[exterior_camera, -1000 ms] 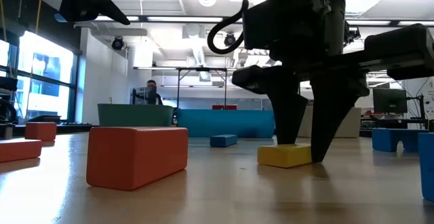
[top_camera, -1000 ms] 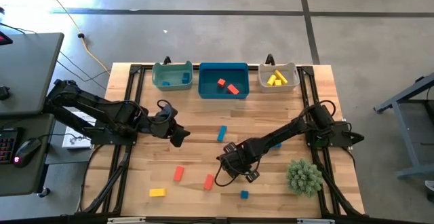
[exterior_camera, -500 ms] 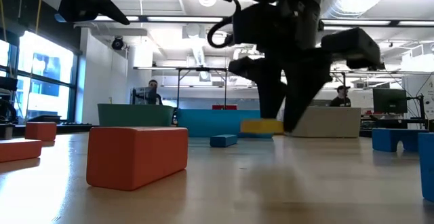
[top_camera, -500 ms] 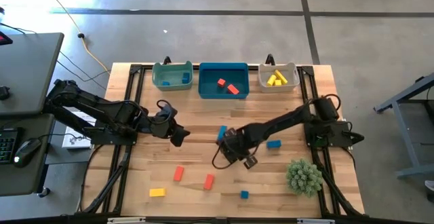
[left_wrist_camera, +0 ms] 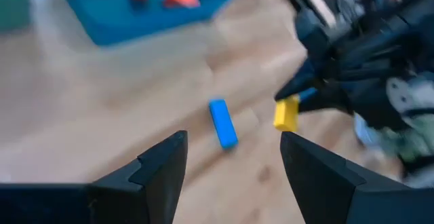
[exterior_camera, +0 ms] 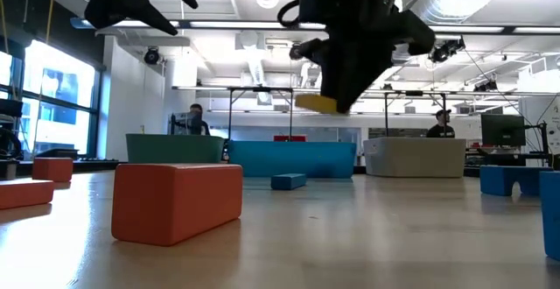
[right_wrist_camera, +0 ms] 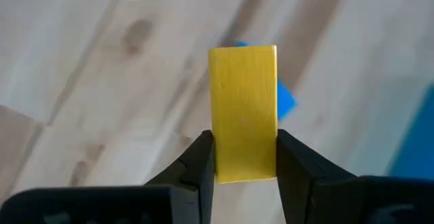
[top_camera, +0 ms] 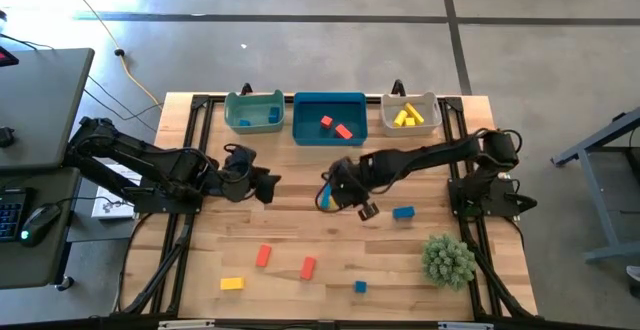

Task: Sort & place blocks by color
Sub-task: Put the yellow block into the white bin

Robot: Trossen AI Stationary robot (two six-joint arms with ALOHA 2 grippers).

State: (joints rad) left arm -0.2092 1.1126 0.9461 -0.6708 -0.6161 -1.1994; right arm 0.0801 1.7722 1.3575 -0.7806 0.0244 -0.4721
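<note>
My right gripper [top_camera: 334, 194] hangs above the middle of the table, shut on a yellow block [right_wrist_camera: 243, 108]. The low view shows this block [exterior_camera: 317, 103] high above the tabletop. A blue bar [top_camera: 325, 199] lies flat on the wood right beneath it. My left gripper [top_camera: 264, 184] hovers left of centre, open, with nothing between its fingers [left_wrist_camera: 230, 163]. On the near part of the table lie two red blocks [top_camera: 263, 256] [top_camera: 308, 267], a yellow block [top_camera: 232, 283] and a blue cube [top_camera: 360, 286]. Another blue block [top_camera: 403, 212] lies to the right. My right gripper pinches the yellow block between its two fingers, on the two long sides [right_wrist_camera: 227, 159] near one end. The fingers come from above, slanting down, and lie across the block. The block is lifted clear of the table, its free end sticking out sideways past the fingertips.
Three bins stand along the far edge: a teal one [top_camera: 254, 98], a blue one [top_camera: 329, 100] holding red blocks, and a grey-white one [top_camera: 388, 116] holding yellow blocks. A spiky green plant [top_camera: 447, 259] stands at the near right. People show in the room beyond.
My right gripper, staying shut on the yellow block, has lifted it off the table near the front and carried it up and toward the far edge, over the blue bar. My left gripper has turned a little in place.
</note>
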